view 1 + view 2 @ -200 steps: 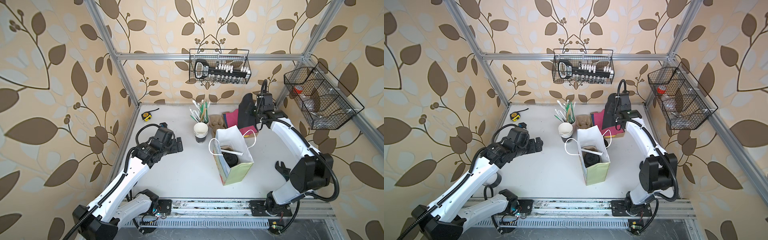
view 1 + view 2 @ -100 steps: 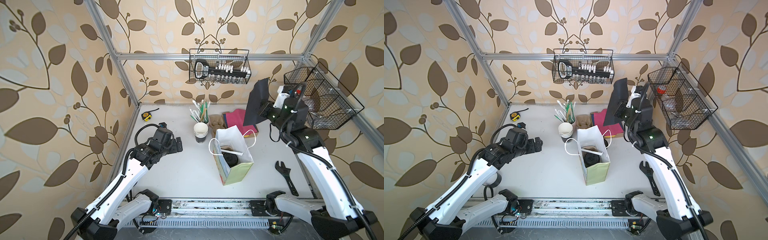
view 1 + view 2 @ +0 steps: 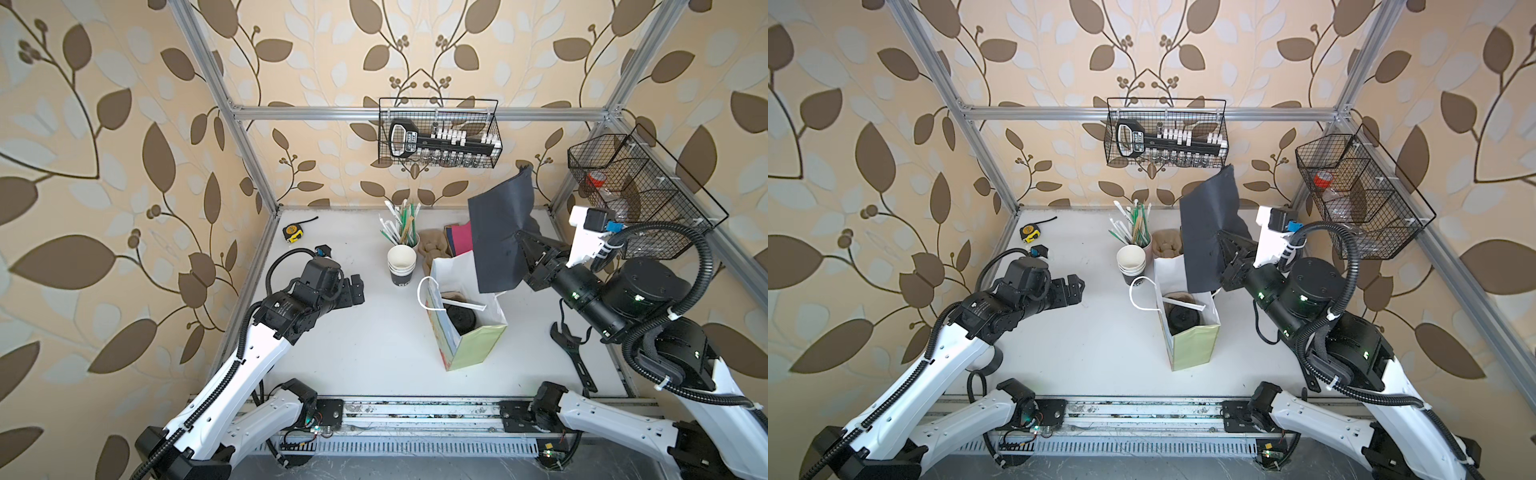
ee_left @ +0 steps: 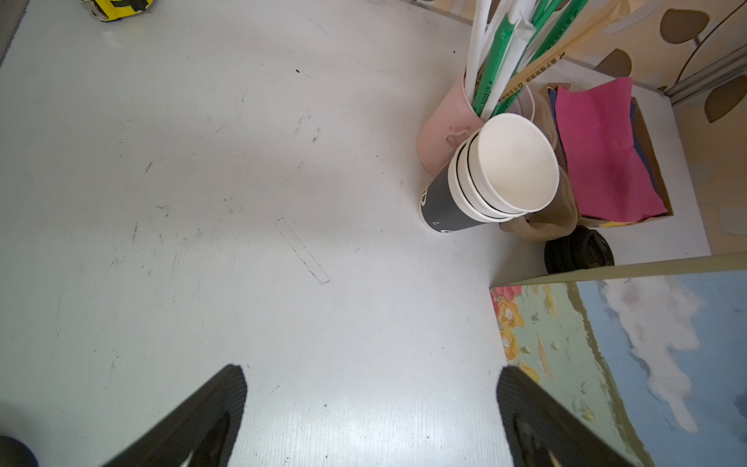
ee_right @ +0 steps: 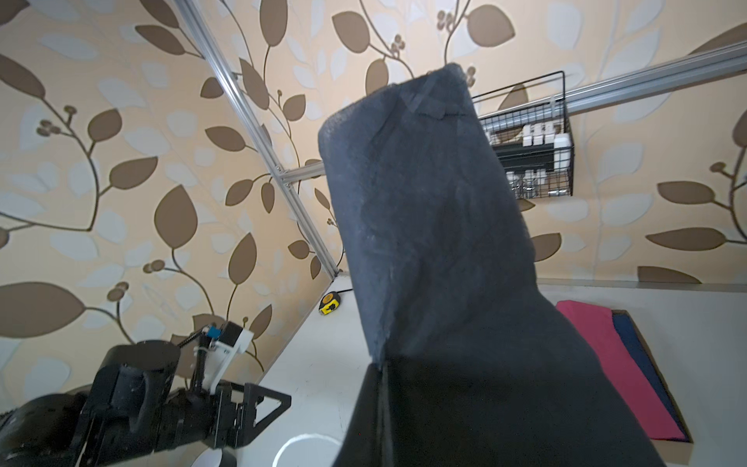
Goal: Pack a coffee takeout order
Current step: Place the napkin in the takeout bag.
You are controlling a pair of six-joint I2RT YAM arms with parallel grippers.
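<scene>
Robot arms: two, left arm (image 3: 266, 345) and right arm (image 3: 615, 299); dark sheet (image 3: 498, 237): one; pink sheet (image 4: 598, 153): one, bluish sheets under it, number unclear; paper bag (image 3: 473, 347): one; black lid (image 3: 462, 319) in it: one; tan pulp carrier (image 3: 432, 249): one; nested cups (image 4: 497, 174): three rims showing; straw holder (image 4: 440, 137): one, straws too bunched to count; wire baskets: two, back basket (image 3: 384, 124), side basket (image 3: 681, 199); tape measure (image 3: 292, 232): one; wrench (image 3: 569, 349): one

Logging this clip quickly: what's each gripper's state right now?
Left gripper: open, holding nothing.
Right gripper: shut on the dark sheet.
</scene>
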